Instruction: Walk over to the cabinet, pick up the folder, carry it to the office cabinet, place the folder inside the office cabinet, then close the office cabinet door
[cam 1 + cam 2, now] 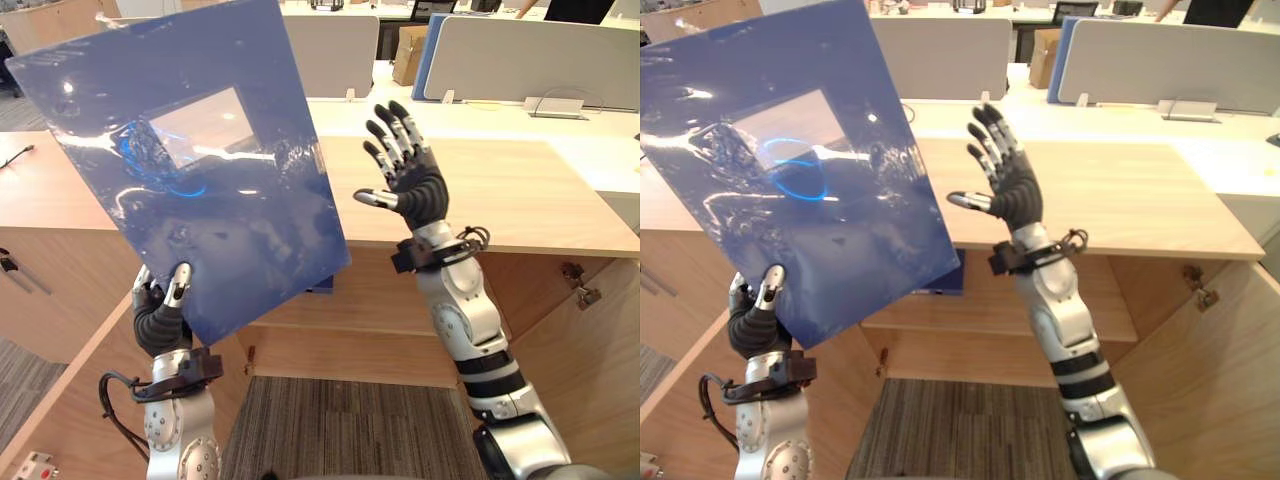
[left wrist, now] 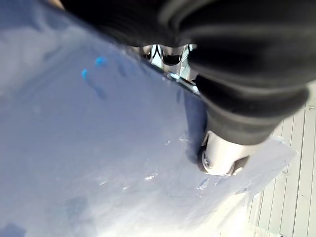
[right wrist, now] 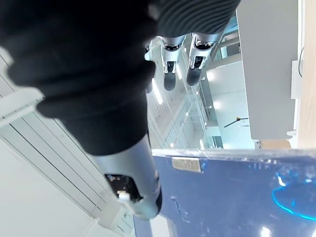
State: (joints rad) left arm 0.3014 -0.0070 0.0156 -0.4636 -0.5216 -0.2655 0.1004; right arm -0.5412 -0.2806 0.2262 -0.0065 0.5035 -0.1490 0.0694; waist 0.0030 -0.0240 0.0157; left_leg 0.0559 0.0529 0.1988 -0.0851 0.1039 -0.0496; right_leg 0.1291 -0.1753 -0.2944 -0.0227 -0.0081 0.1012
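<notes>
Two doors (image 1: 590, 345) wide open on light-wood office cabinet (image 1: 350, 355), under pale wooden worktop (image 1: 520, 190). Large glossy blue plastic folder (image 1: 200, 170) up in the air in front of it, tilted, mostly above worktop level. Pinched at lower corner by left hand (image 1: 160, 312), fingers curled round the edge. Right hand (image 1: 412, 172) raised just beside folder, apart from it, fingers spread, holding nothing. Carry looks done; bringing right hand in to grasp folder. Next, prob.: grip folder's right edge with right hand, keeping it held up.
</notes>
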